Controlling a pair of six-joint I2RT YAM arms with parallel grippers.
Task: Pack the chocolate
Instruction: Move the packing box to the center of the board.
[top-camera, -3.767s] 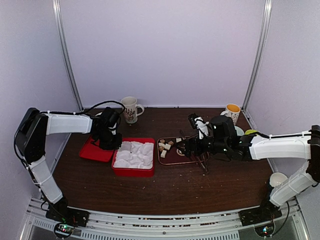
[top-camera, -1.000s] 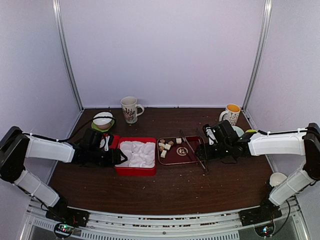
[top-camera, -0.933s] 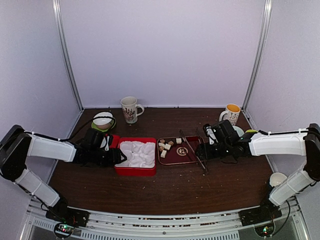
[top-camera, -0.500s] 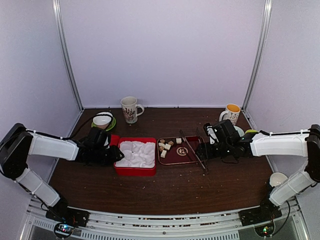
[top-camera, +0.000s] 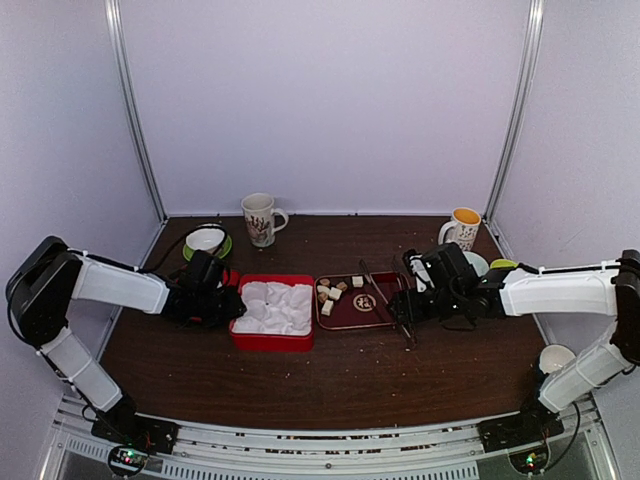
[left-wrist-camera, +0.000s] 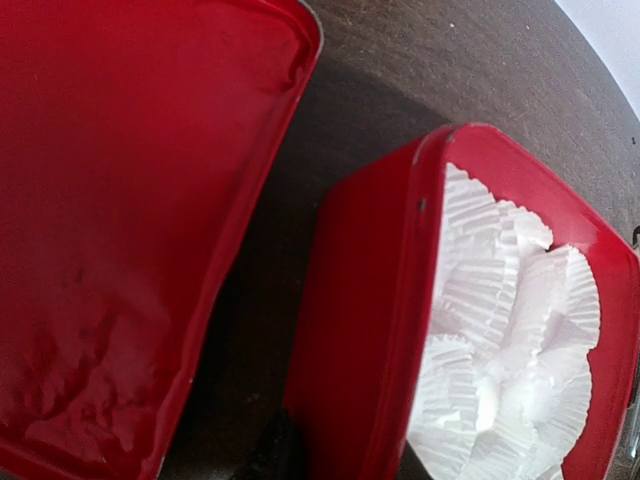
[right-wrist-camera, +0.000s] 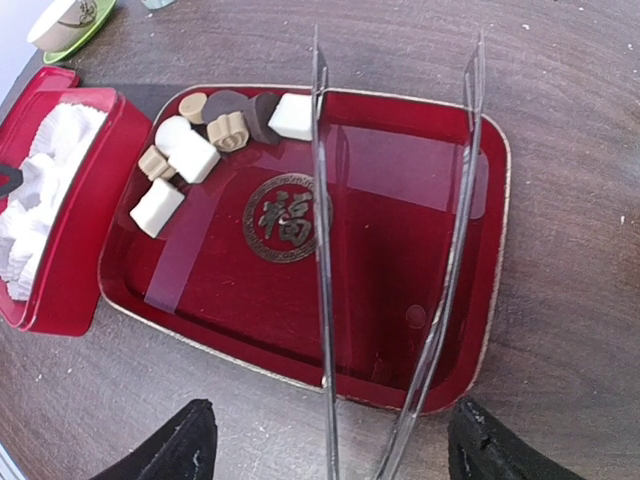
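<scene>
The chocolate (right-wrist-camera: 215, 140), several cream cubes and brown lumps, lies in the far-left corner of a dark red tray (right-wrist-camera: 400, 260); it also shows in the top view (top-camera: 332, 292). Clear tongs (right-wrist-camera: 325, 300) lie across the tray, their joined end between my right gripper's (right-wrist-camera: 335, 445) wide-open fingers (right-wrist-camera: 185, 445). The right gripper (top-camera: 403, 308) sits at the tray's right edge. The red box (top-camera: 270, 340) holds white paper cups (left-wrist-camera: 500, 330). My left gripper (left-wrist-camera: 345, 460) straddles the box's left wall (left-wrist-camera: 360, 330), one finger outside and one inside, part open.
The red lid (left-wrist-camera: 120, 220) lies left of the box, mostly under my left arm in the top view (top-camera: 229, 277). A white bowl on a green saucer (top-camera: 205, 241) and a patterned mug (top-camera: 260, 218) stand behind. A yellow-lined cup (top-camera: 463, 227) and a paper cup (top-camera: 553, 357) are on the right.
Since 3.8 s ago my left gripper came down from the lid to the box's left wall, and my right gripper came down to the tray's right edge. In the last second both moved a little.
</scene>
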